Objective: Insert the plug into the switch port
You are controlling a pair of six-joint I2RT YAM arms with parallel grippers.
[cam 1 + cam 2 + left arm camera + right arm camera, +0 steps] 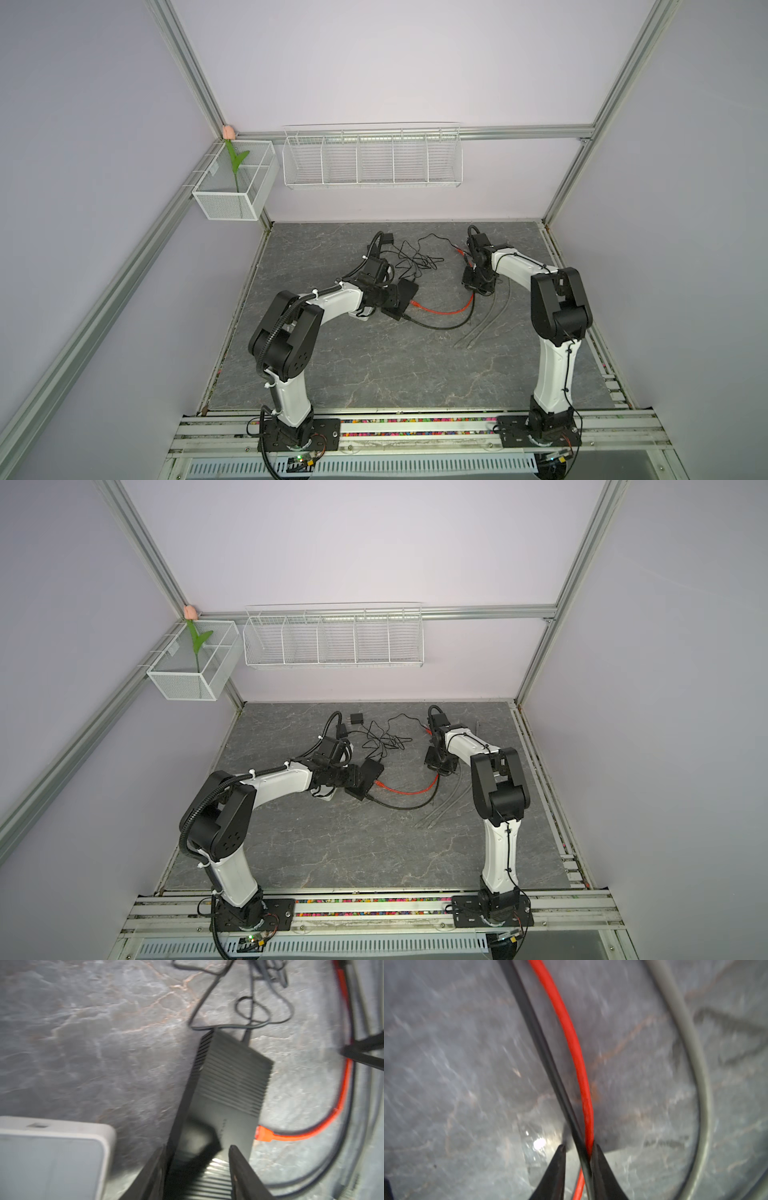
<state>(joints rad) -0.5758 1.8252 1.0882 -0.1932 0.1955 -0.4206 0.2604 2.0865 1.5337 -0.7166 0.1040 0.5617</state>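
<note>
No grip yet at the left, where the left fingers stand part open just above one end of the black switch; the red plug sits against its port side, seating unclear. Farther right, the right fingers stand apart around the red cable and black cable together; pinch only the red one, nearer the plug, before pushing.
</note>
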